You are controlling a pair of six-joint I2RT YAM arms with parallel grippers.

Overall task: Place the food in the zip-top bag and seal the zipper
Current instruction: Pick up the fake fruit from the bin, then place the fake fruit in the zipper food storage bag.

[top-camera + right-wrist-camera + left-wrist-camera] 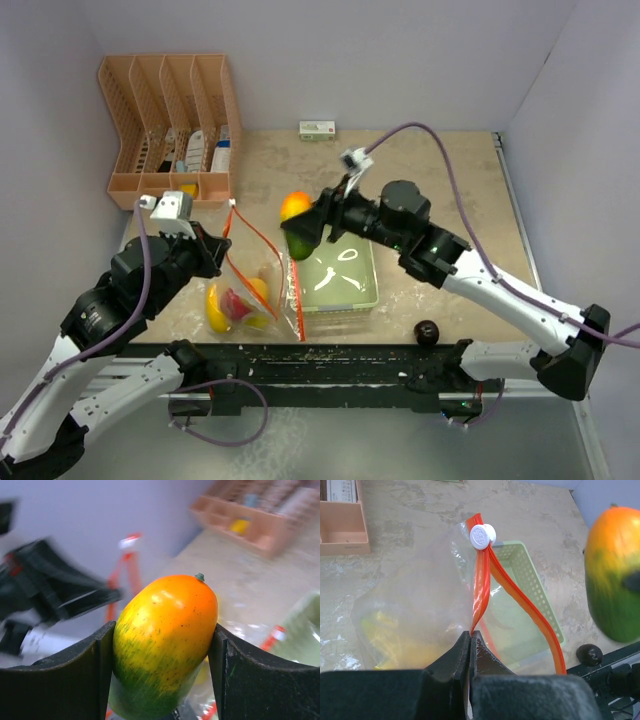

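Right pincer (161,647) grasps the green-red mango (165,625); left pincer (470,642) is clenched on the zipper (481,590), above a mottled beige counter (450,190) boxed by pale lilac walls (400,60).

White shells are covering lower links of the left arm (60,380) and right arm (510,295), black is coating their joints, the left pincer (471,636) and the right pincer (163,630), purple cables (440,135) are looping from the wrists, and a green forearm light (432,240) is glowing.
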